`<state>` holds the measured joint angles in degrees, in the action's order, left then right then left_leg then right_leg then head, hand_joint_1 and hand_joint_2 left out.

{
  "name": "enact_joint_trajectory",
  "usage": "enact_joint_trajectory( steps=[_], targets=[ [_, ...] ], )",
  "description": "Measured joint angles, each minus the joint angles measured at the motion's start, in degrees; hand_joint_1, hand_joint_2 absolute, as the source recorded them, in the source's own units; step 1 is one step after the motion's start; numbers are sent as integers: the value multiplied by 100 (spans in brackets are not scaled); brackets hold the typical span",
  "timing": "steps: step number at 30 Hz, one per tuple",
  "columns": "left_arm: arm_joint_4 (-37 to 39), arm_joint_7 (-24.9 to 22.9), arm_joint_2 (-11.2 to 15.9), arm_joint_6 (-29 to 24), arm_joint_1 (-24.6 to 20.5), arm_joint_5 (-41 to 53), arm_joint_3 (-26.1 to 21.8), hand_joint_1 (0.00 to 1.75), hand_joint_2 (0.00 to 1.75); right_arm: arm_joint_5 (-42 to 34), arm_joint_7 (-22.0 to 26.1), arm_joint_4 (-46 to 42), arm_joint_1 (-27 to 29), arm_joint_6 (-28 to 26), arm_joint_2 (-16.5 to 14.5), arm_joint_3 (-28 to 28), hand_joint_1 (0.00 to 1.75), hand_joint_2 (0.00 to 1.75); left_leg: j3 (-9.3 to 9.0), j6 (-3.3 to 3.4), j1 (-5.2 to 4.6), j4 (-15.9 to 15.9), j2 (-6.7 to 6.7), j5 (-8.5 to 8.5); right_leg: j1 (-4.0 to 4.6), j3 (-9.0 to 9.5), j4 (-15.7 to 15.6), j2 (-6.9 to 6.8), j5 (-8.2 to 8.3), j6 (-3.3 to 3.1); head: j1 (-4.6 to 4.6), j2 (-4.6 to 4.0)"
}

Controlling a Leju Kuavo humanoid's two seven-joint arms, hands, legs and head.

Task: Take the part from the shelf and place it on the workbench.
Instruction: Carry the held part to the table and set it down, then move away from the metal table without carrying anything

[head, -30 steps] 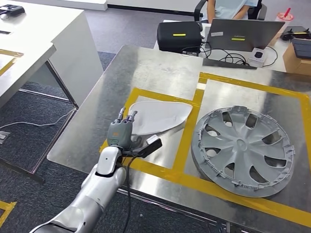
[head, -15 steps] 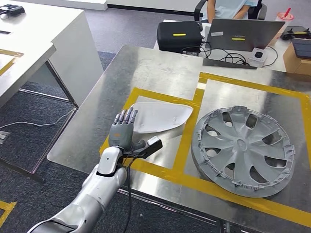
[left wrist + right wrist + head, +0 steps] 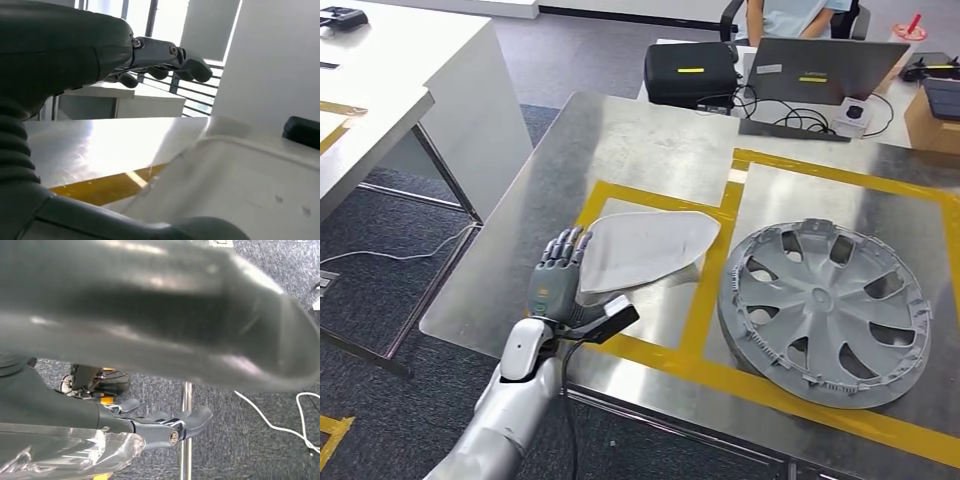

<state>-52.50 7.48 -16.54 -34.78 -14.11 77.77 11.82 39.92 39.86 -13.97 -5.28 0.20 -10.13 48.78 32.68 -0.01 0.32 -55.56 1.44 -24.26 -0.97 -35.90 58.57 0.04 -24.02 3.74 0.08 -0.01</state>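
The white curved part [image 3: 652,245] lies flat on the steel workbench [image 3: 644,140], inside a square marked with yellow tape. My left hand [image 3: 555,280] hovers at the part's near-left tip with its fingers spread and nothing in them. In the left wrist view, the fingers [image 3: 170,55] stretch out above the part [image 3: 245,185] without touching it. My right hand [image 3: 170,427] hangs over dark carpet, fingers extended and holding nothing.
A grey wheel cover [image 3: 822,310] lies in the taped square to the right of the part. A laptop [image 3: 818,70], a black case [image 3: 690,72] and cables sit at the bench's far edge, with a seated person behind. A white table [image 3: 395,90] stands to the left.
My left hand's fingers, curled at the part's edge a second ago, have straightened. The hand has drawn back to the near left, and the part stays on the bench.
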Motion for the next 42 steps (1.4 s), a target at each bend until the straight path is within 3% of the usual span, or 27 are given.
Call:
enact_joint_trajectory(
  steps=[2, 4, 6, 7, 9, 10, 11, 12, 15, 17, 19, 20, 21, 22, 23, 25, 26, 27, 30, 32, 34, 35, 36, 37, 38, 40, 42],
  targets=[
    [-418, 193, -13, 77, 226, -289, -27, 0, 0, -39, 16, 0, 37, -14, 1, 46, 0, 0, -50, 28, 57, 125, 23, 70, 10, -132, 332, 4, -271, 33, 11, 0],
    [-780, 361, 9, 130, 457, -544, -55, 0, 0, -84, 18, -1, 75, -23, 1, 88, 0, 0, -47, 35, 74, 137, 31, 81, -11, -399, 1063, 5, -645, 85, 12, 0],
    [-1112, 474, 45, 186, 684, -713, -93, 0, 0, -124, 18, -4, 119, -35, 1, 112, 0, 0, -41, 8, 102, 131, 40, 85, -51, -495, 1421, -1, -723, 155, 8, 0],
    [-1264, 514, 60, 224, 775, -768, -112, 0, 0, -142, 18, -5, 135, -41, 1, 119, 0, 0, -36, -23, 131, 120, 40, 83, -76, -373, 1244, -8, -594, 197, 7, 1],
    [-1537, 578, 82, 306, 921, -855, -146, 0, 0, -164, 18, -8, 138, -47, -5, 136, 0, 0, -11, -130, 184, 56, 34, 60, -130, 91, 488, -40, -309, 323, 17, 1],
    [-1645, 604, 92, 339, 973, -887, -160, 0, 0, -168, 18, -10, 129, -49, -13, 144, 0, 0, 10, -189, 193, 13, 31, 45, -143, 260, 223, -32, -232, 342, 35, 1],
    [-1740, 632, 102, 362, 1017, -918, -169, 0, 0, -175, 19, -11, 122, -52, -21, 153, 0, 0, 32, -241, 187, -37, 25, 35, -155, 347, 81, -19, -233, 328, 42, 0],
    [-1826, 659, 113, 373, 1058, -954, -178, 0, 0, -181, 19, -13, 118, -55, -30, 160, 0, 0, 54, -282, 172, -70, 21, 38, -149, 343, 95, 12, -277, 273, 44, 0],
    [-2007, 735, 133, 380, 1162, -1078, -189, 0, 0, -202, 22, -15, 126, -62, -31, 190, 0, 0, 115, -354, 181, -156, 10, -13, -145, 217, 184, 59, -276, 45, -14, -1],
    [-2098, 792, 144, 379, 1213, -1172, -192, 0, 0, -212, 24, -15, 131, -62, -29, 208, 0, 0, 279, -356, 176, -531, -26, -362, -113, 137, 189, 66, -221, -75, -57, -1],
    [-2177, 915, 166, 379, 1262, -1405, -210, 0, 0, -218, 25, -15, 128, -61, -30, 214, 0, 0, 563, -313, 134, -1298, -70, -846, -61, 46, 188, 69, -154, -163, -105, 0],
    [-2206, 1006, 180, 383, 1294, -1578, -232, 0, 0, -219, 25, -15, 128, -60, -30, 215, 0, 0, 663, -280, 107, -1620, -84, -990, -30, 3, 188, 71, -123, -194, -124, 0],
    [-2230, 1103, 195, 390, 1330, -1762, -260, 0, 0, -219, 25, -15, 129, -59, -30, 216, 0, 0, 683, -235, 80, -1777, -94, -1025, 3, -35, 188, 78, -93, -217, -143, 1],
    [-2253, 1192, 209, 398, 1365, -1919, -292, 0, 0, -219, 25, -15, 131, -59, -29, 218, 0, 0, 597, -174, 48, -1715, -104, -951, 36, -68, 188, 88, -64, -230, -161, 1],
    [-2274, 1255, 219, 406, 1390, -2024, -317, 0, 0, -219, 25, -15, 130, -58, -29, 220, 0, 0, 409, -101, 9, -1449, -115, -802, 65, -94, 188, 101, -36, -236, -181, 1],
    [-2322, 1319, 232, 416, 1409, -2119, -352, 0, 0, -219, 25, -15, 126, -56, -33, 225, 0, 0, -59, 63, -75, -693, -157, -553, 102, -136, 188, 119, 20, -224, -206, 1],
    [-2344, 1331, 234, 418, 1413, -2132, -363, 0, 0, -219, 25, -15, 121, -54, -36, 227, 0, 0, -218, 104, -108, -417, -173, -489, 104, -153, 183, 122, 54, -203, -213, 1],
    [-2361, 1339, 236, 420, 1416, -2138, -374, 0, 0, -219, 25, -15, 117, -53, -39, 230, 0, 0, -292, 125, -131, -264, -185, -470, 96, -166, 171, 123, 93, -174, -219, 1],
    [-2384, 1351, 246, 424, 1424, -2145, -408, 0, 0, -219, 26, -15, 128, -52, -40, 236, 0, 0, -248, 130, -133, -135, -165, -325, 77, -212, 116, 120, 174, -71, -261, 1],
    [-2390, 1413, 247, 454, 1431, -2242, -425, 0, 0, -220, 25, -15, 141, -52, -40, 239, 0, 0, -173, 157, -97, -55, -138, -188, 81, -319, 335, 88, -121, -12, -255, 1],
    [-2391, 1588, 248, 533, 1459, -2528, -460, 0, 0, -223, 25, -15, 132, -52, -40, 240, 0, 0, -56, 174, -86, -47, -115, -80, 67, -490, 986, 54, -650, 43, -245, 1],
    [-2389, 1716, 248, 575, 1482, -2721, -497, 0, 0, -225, 25, -15, 128, -52, -39, 240, 0, 0, 7, 171, -84, -50, -99, -30, 60, -546, 1335, 46, -825, 70, -243, 1],
    [-2385, 1861, 247, 607, 1511, -2927, -549, 0, 0, -227, 25, -15, 128, -53, -39, 240, 0, 0, 68, 163, -81, -53, -83, 19, 53, -539, 1563, 44, -882, 93, -243, 1],
    [-2377, 2013, 247, 623, 1537, -3123, -618, 0, 0, -224, 25, -15, 130, -54, -38, 241, 0, 0, 127, 150, -75, -57, -69, 65, 46, -443, 1594, 42, -817, 114, -244, 1],
    [-2363, 2164, 245, 630, 1559, -3302, -699, 0, 0, -217, 25, -15, 131, -57, -38, 242, 0, 0, 185, 129, -63, -65, -60, 108, 37, -246, 1409, 38, -673, 133, -243, 1],
    [-2318, 2454, 238, 627, 1583, -3591, -902, 0, 0, -187, 25, -15, 118, -69, -39, 243, 0, 0, 293, 68, -48, -101, -56, 184, 24, 338, 613, 28, -498, 174, -238, 1],
    [-2231, 2731, 222, 624, 1588, -3834, -1142, 0, 0, -145, 25, -15, 100, -94, -40, 245, 0, 0, 358, 8, -56, -136, -57, 271, 34, 716, 18, 34, -542, 133, -235, 1]
  ],
)
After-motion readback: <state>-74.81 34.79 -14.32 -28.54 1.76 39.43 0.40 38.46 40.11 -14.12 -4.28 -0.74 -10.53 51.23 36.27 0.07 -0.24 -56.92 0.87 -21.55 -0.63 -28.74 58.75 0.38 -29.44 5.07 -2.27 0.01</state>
